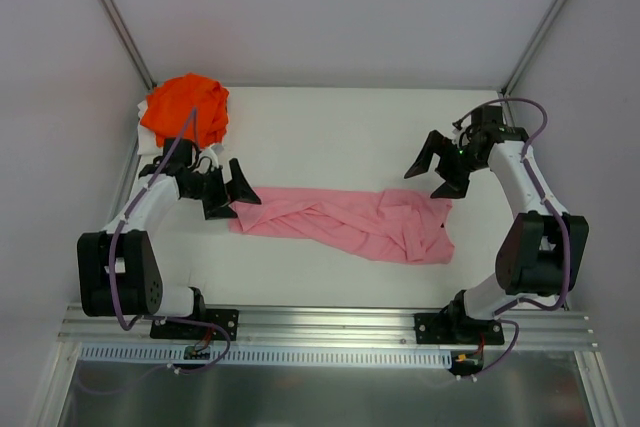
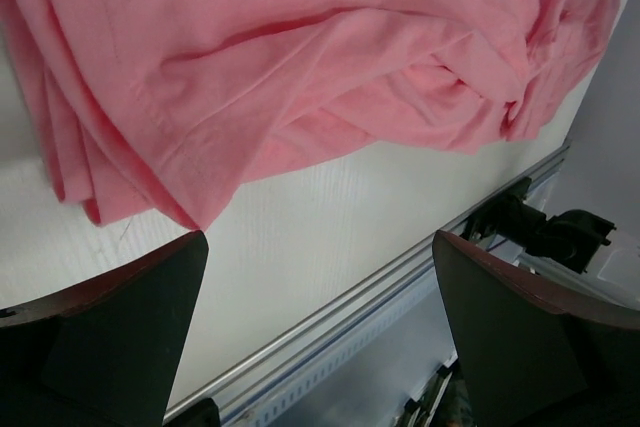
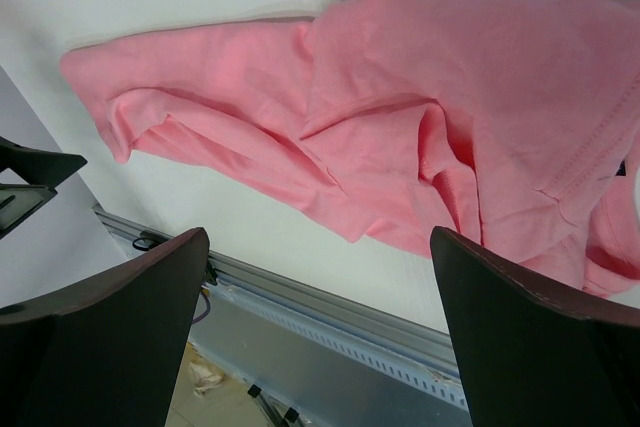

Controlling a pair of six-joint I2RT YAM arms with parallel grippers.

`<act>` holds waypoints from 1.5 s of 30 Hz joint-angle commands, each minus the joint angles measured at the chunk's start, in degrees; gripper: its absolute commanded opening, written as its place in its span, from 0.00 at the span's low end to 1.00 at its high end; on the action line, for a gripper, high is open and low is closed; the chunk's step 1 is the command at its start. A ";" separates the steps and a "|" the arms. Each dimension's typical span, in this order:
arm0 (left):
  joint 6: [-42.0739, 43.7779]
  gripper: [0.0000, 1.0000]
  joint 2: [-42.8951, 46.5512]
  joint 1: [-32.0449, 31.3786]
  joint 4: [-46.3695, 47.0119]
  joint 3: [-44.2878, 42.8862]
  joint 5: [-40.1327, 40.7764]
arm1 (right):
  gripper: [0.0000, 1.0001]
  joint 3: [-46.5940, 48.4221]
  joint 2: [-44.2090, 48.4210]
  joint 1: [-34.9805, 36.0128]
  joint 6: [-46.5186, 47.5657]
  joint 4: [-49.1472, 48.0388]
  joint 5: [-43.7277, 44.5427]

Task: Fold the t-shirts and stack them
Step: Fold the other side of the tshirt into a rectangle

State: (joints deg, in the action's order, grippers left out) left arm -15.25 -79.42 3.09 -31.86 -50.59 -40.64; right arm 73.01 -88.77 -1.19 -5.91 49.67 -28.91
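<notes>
Pink t-shirt (image 1: 345, 222) was soft matt knit cloth, creased, with stitched hems showing in the wrist views. Orange t-shirt (image 1: 185, 107) was the same sort of matt cloth, bunched up. Tabletop (image 1: 330, 137) was white, matt and faintly ribbed close up; material unclear. Fingers (image 2: 110, 337) of the left end effector (image 1: 235, 199) and right end effector (image 1: 437, 175) were dark matt plastic, smooth. Arm shells (image 1: 150, 202) were smooth white plastic with black joints. Front rail (image 1: 330, 322) was bare brushed metal, slotted. Cables (image 1: 119, 282) had a dull purple sleeve. Walls (image 1: 330, 17) were plain matt panels.
</notes>
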 commanded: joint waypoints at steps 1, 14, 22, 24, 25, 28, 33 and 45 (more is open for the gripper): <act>2.06 0.99 2.60 0.69 -3.48 2.07 3.37 | 1.00 2.13 0.00 0.49 0.64 -0.10 -0.45; -0.13 0.99 -1.00 0.69 2.15 5.59 7.68 | 0.99 2.75 0.35 0.49 1.08 0.34 -0.62; -0.40 0.98 -5.75 0.69 5.40 5.24 7.51 | 1.00 3.71 -0.44 0.40 1.08 0.87 -0.63; -0.57 0.98 -6.36 0.60 5.84 5.24 7.42 | 1.00 3.98 -0.61 0.40 1.08 0.95 -0.63; -0.75 0.98 -6.63 0.60 6.10 5.24 7.25 | 0.99 4.07 -0.70 0.40 1.17 1.04 -0.54; -0.93 0.97 -7.59 0.69 6.63 4.97 6.89 | 0.99 4.15 -0.79 0.40 1.08 1.13 -0.36; -1.01 0.91 -8.82 0.60 7.16 4.10 6.10 | 0.99 4.86 -1.40 0.40 1.17 1.48 -0.27; 0.13 0.77 -10.32 0.60 5.32 0.14 4.35 | 0.99 6.79 -2.55 0.40 0.81 1.83 -0.19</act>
State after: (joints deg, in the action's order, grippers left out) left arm -16.01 -89.78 3.09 -25.65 -47.94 -34.39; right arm 77.60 -90.83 -1.17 -5.45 50.33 -28.91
